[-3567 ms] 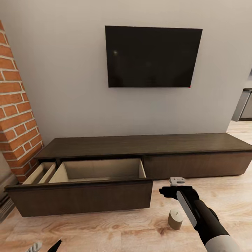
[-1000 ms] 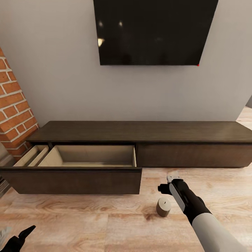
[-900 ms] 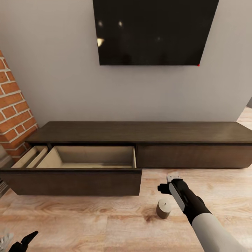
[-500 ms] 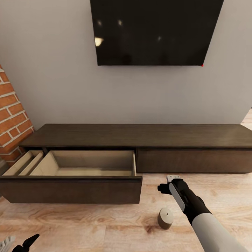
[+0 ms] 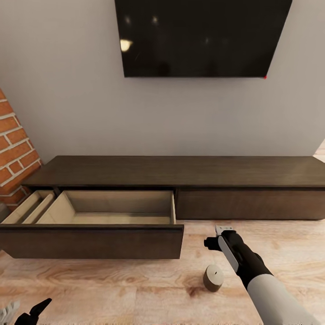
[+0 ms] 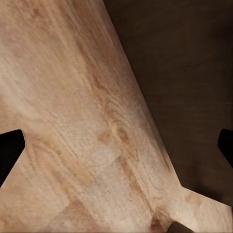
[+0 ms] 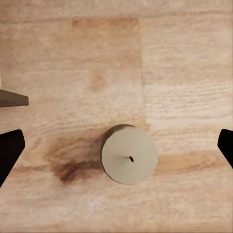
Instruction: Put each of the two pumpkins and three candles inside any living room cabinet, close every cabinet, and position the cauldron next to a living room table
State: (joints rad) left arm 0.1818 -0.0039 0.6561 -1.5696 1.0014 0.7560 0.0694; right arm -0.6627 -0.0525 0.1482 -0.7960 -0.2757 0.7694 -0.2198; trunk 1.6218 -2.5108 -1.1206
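Candle stands upright on the wood floor, directly below the right tool, whose fingers are spread wide and clear of it. Cabinet sits against the wall beyond, its left drawer pulled open. Left tool, spread, hangs over floor beside the drawer front; nothing blocks the candle.

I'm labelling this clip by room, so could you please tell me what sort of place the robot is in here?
Most likely a living room: a dark flat screen hangs on the wall above a long low cabinet, with a wood floor and a brick column beside it.
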